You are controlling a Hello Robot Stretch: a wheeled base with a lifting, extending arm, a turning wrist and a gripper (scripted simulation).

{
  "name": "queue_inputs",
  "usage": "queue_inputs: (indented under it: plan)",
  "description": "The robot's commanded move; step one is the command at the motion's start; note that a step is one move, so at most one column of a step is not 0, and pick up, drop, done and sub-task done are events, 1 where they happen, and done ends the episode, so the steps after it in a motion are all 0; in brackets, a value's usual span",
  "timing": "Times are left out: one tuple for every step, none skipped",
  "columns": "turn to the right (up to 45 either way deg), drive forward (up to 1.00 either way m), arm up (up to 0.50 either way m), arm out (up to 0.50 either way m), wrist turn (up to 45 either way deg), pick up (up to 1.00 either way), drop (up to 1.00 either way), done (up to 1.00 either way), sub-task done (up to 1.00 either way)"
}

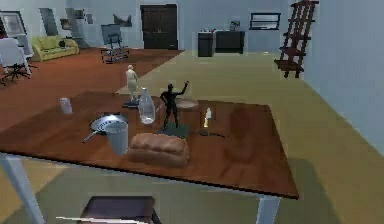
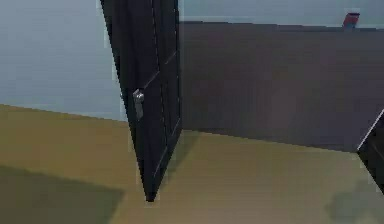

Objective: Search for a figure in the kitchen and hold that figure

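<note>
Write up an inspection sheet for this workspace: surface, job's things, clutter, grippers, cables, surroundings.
Surface: brown wooden table on white legs, tan floor around it.
Job's things: dark figure standing upright near the table's middle.
Clutter: clear bottle, pan, bread loaf, small cup, small bottle, and a small white figurine of a person at the far edge.
Grippers: nothing seen.
Cables: nothing seen.
Surroundings: dark double door, green sofa and ladder shelf beyond the table; the arm side view has an open dark door nearby.
</note>
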Motion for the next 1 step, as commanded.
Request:
queue_inputs:
  plan:
    - [-45.0, 0.00, 0.00, 0.00, 0.0, 0.00, 0.00, 0.00, 0.00]
